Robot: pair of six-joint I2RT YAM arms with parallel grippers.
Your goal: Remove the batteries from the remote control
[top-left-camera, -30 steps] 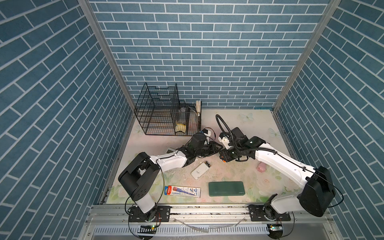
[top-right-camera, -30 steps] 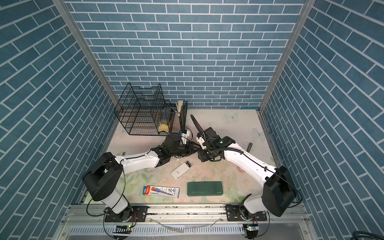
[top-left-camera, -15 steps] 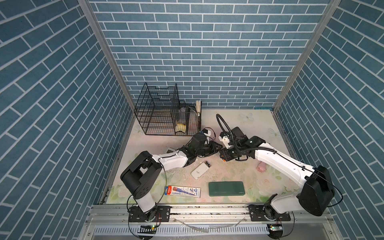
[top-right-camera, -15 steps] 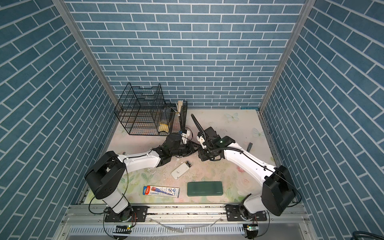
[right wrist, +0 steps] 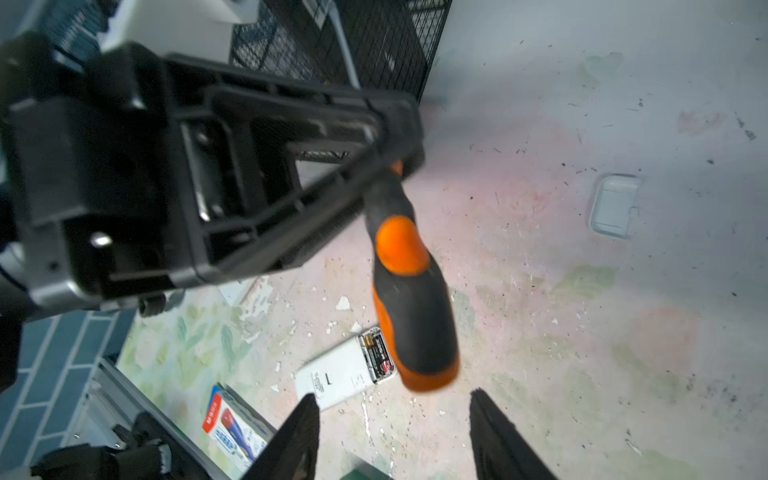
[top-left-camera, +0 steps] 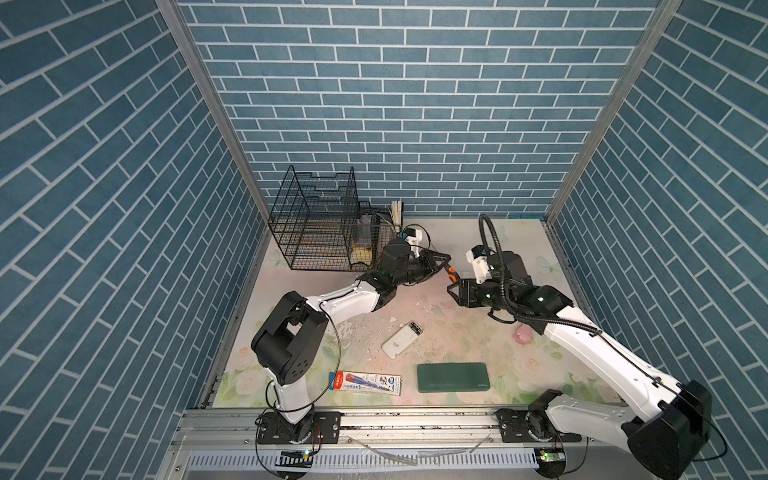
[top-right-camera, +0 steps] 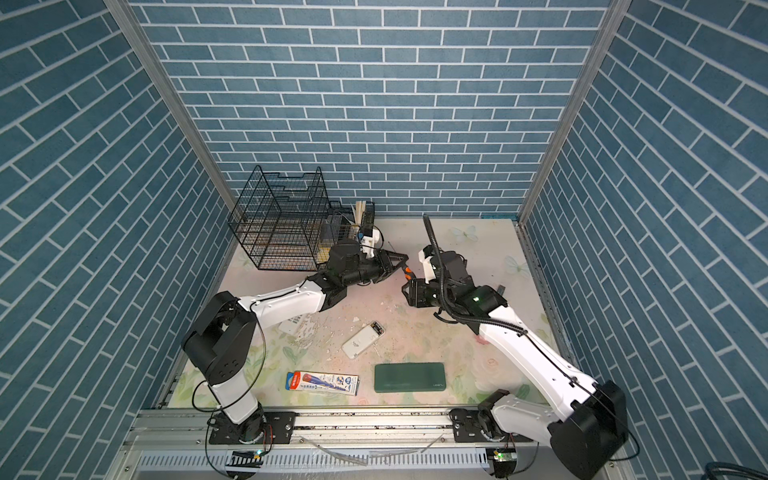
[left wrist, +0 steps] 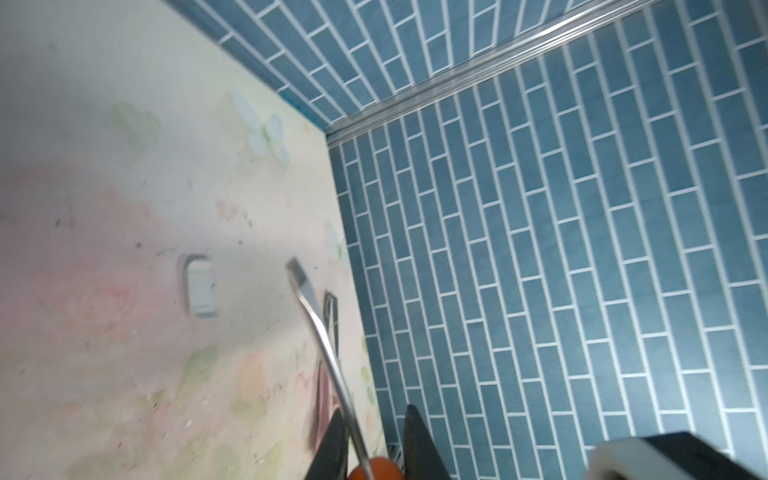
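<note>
Floral tabletop (top-left-camera: pixel 490 332) carries one white remote control (top-left-camera: pixel 402 340), two batteries (right wrist: pixel 376 353) in its open bay. Left gripper (top-left-camera: pixel 444 262) clamps one screwdriver (right wrist: pixel 409 286); right gripper (right wrist: pixel 392 432) gapes, holding nothing.

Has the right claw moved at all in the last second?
Yes. In both top views the right claw has risen higher over the table, and it is open.

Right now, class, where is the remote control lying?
In both top views the remote control lies flat on the table at mid-floor, between the two arms, just behind the toothpaste box and the green case.
</note>
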